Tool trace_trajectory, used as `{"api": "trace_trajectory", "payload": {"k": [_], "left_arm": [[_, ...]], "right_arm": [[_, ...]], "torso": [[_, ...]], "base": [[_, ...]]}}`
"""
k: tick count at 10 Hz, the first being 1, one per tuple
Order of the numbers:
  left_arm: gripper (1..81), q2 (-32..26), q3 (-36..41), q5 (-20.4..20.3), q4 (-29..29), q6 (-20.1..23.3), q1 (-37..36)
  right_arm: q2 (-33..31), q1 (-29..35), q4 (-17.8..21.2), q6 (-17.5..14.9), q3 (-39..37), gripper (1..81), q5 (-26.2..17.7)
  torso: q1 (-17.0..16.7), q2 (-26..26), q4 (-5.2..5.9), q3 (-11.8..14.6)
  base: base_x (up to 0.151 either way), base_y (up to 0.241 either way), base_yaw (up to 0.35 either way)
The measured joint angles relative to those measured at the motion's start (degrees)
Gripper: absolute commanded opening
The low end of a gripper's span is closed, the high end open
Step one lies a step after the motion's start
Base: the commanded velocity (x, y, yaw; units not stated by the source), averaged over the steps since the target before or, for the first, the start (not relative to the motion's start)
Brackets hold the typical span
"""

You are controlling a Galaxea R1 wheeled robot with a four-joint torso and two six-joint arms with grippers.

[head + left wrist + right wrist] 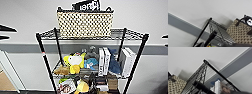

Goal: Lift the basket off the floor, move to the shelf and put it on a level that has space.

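Reaching in from the head view's left edge, the left gripper (pixel 6 32) shows as two dark tips with a clear gap between them, released and holding nothing. At the opposite edge only a sliver of the right gripper (pixel 165 37) pokes in, and I cannot tell how it is set. Both hang at about the height of the top tier, well apart from the basket (pixel 85 25), which lies between them.

The basket sits upright on the level (pixel 120 33), the topmost tier of the shelf (pixel 47 62), set slightly left of middle, with bare wire grid on either side. A black pouch (pixel 86 5) with white lettering sticks up out of it.

From the left wrist the basket (pixel 240 31) stands past a corner post, on the wire grid; from the right wrist its woven side (pixel 175 84) appears beyond the opposite corner.

On the tier below are a yellow plush (pixel 75 62) and upright white books (pixel 103 61). Behind the shelf is a pale wall with a grey band (pixel 20 47).
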Motion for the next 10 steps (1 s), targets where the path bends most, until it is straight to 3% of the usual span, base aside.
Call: {"api": "trace_trajectory", "payload": {"k": [4,10], "left_arm": [[81.1,-5.4,2.0,-0.5,0.6,2.9,12.2],[81.1,-2.6,2.8,-9.2,2.5,4.5,38.4]], "right_arm": [[-0.8,-11.3,-2.2,-0.2,0.6,81.1,-0.1],[3.4,-32.9,-3.3,-3.5,-2.0,81.1,2.1]], "torso": [[0.0,0.0,0.0,0.0],[0.0,0.0,0.0,0.0]], "base": [[0.0,0.0,0.0],[0.0,0.0,0.0]]}}
